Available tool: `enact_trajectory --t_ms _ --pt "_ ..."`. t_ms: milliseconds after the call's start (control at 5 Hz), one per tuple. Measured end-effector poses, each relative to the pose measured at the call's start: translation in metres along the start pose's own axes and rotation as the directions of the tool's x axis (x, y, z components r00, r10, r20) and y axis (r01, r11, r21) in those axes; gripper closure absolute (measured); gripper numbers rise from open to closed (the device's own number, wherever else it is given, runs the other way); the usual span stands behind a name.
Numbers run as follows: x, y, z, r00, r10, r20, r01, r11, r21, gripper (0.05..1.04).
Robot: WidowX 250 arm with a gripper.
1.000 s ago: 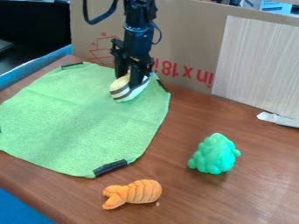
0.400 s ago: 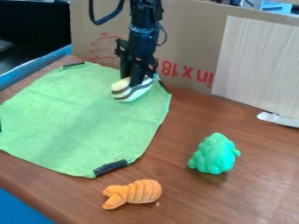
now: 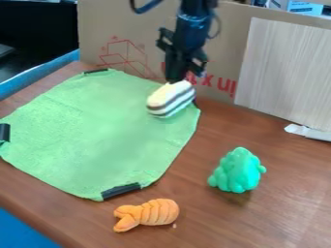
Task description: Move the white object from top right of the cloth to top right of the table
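One white striped object (image 3: 171, 99) in the camera view, sitting at the upper middle of the frame, over the cloth's (image 3: 97, 135) upper right part, near its edge. Can't tell whether it's bearing fully on the fabric or riding slightly clear.

Black gripper (image 3: 183, 72) is hanging from the top edge of the frame, its lower end meeting the top of the object. Can't tell if it's pinching or just pressing; that contact is being hidden by its own dark parts. It's moving up and to the right; the cardboard (image 3: 213, 43) is standing close behind.

Dark strips are lying at the cloth's corners, e.g. lower middle (image 3: 121, 190), maybe for marking or weighting them. If the grip isn't lifting cleanly, the cloth could be dragging along.

Green lumpy toy (image 3: 238, 170) is standing right of centre, orange toy (image 3: 147, 214) is lying at lower middle. Both are sitting on the wood table (image 3: 213, 223), well apart from the object, so likely not blocking.

Goal is looking like the table patch at right, below the pale board (image 3: 284, 72). White scrap (image 3: 307, 131) is lying there, worth avoiding. Reckon the job's needing a secure hold, a lift, then a rightward carry.
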State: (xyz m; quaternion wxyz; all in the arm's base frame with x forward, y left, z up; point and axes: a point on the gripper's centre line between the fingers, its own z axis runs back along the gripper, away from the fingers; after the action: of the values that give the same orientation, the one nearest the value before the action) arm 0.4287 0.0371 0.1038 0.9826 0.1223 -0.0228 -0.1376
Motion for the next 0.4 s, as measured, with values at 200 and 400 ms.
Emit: enact_trajectory --t_ms 200,400 --pt "0.006 -0.023 0.015 0.999 -0.037 -0.006 0.037 0.996 0.082 1.033" --pt "0.005 -0.048 0.033 0.994 -0.103 0.021 0.103 0.994 0.037 1.019"
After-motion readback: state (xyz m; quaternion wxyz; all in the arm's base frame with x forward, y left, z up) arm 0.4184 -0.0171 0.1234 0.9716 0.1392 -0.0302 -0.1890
